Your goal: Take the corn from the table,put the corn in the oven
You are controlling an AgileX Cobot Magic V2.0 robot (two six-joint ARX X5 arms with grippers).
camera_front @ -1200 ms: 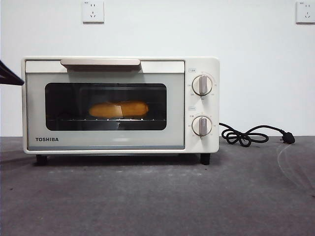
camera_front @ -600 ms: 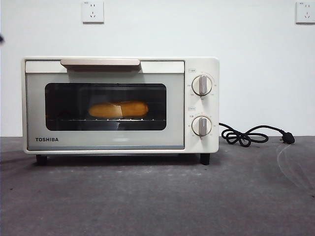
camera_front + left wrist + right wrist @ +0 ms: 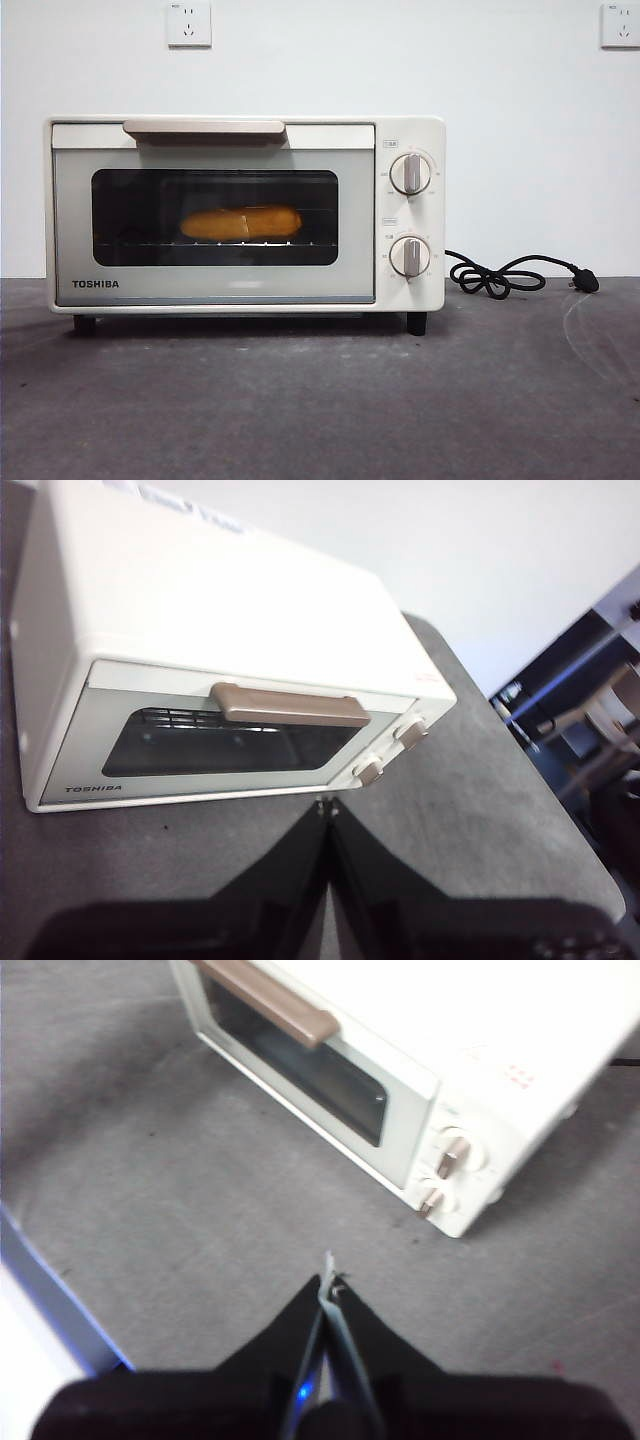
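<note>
— Behind the dark glass door of the cream-white boxy TOSHIBA toaster oven (image 3: 245,213), what do you see?

— A glossy yellow-orange corn cob (image 3: 241,222) lying lengthwise on the wire rack, about mid-window. The door is closed, its tan bar handle (image 3: 204,127) along the top edge at twelve o'clock from the cob. Two round knobs (image 3: 410,173) sit at three o'clock of the window, one above the other.

— And the oven itself?

— It stands on its black feet on the dark grey, matte worktop (image 3: 320,400). A black power cord (image 3: 510,275) lies coiled on the worktop at three o'clock of the oven, running out from behind it.

— The left gripper (image 3: 327,810)?

— Its jaws are pressed together with nothing between them, hanging above the worktop in front of the oven (image 3: 230,670), touching nothing.

— The right gripper (image 3: 328,1285)?

— Same: jaws closed tip to tip, empty, over bare worktop (image 3: 150,1160), well apart from the oven (image 3: 400,1070).
</note>
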